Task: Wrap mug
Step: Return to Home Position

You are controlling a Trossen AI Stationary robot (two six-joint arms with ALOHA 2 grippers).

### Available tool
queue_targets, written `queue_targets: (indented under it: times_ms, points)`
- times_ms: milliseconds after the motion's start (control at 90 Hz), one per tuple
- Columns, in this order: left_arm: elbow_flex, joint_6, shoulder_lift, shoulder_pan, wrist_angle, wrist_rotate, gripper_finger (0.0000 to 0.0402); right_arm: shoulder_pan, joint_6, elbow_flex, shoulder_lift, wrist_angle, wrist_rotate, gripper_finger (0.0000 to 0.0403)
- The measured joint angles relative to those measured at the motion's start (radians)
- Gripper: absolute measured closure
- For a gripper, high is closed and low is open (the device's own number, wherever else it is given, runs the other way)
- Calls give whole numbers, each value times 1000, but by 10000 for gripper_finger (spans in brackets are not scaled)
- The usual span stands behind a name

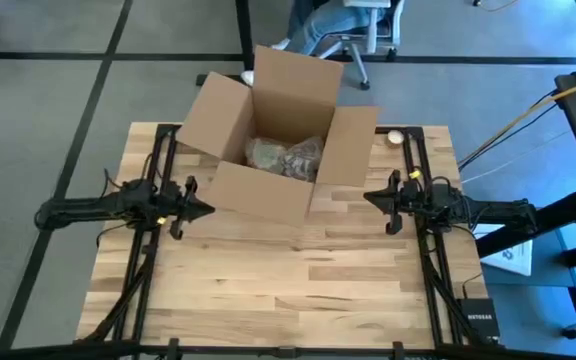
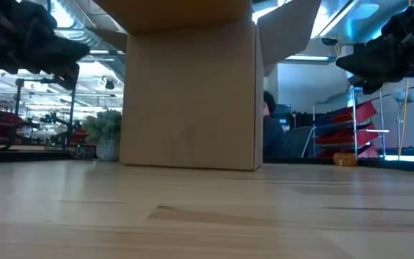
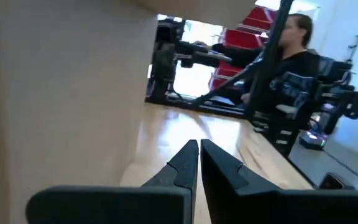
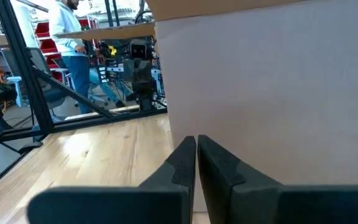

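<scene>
- The mug (image 1: pixel 286 155), in its bubble wrap, lies on the bottom of the open box (image 1: pixel 268 195), which stands at the far middle of the table (image 1: pixel 298 290).
- My left gripper (image 1: pixel 208 209) hovers just beside the left side of the box, fingers together and holding nothing.
- My right gripper (image 1: pixel 368 197) hovers just beside the right flap, fingers also together and empty.
- I judge that wrapping and packing are done; both arms are already home.
- I now keep each arm where it is, so that the box does not shift.
</scene>
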Motion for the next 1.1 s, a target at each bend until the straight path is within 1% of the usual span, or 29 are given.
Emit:
queue_targets:
  times_ms: [167, 733, 1100]
  points:
    - [0, 2, -7, 0, -2, -8, 401, 0, 0, 0, 0, 0, 0, 400]
    - [0, 44, -7, 0, -19, -95, 401, 0, 0, 0, 0, 0, 0, 400]
    - [0, 43, -7, 0, -20, -98, 401, 0, 0, 0, 0, 0, 0, 400]
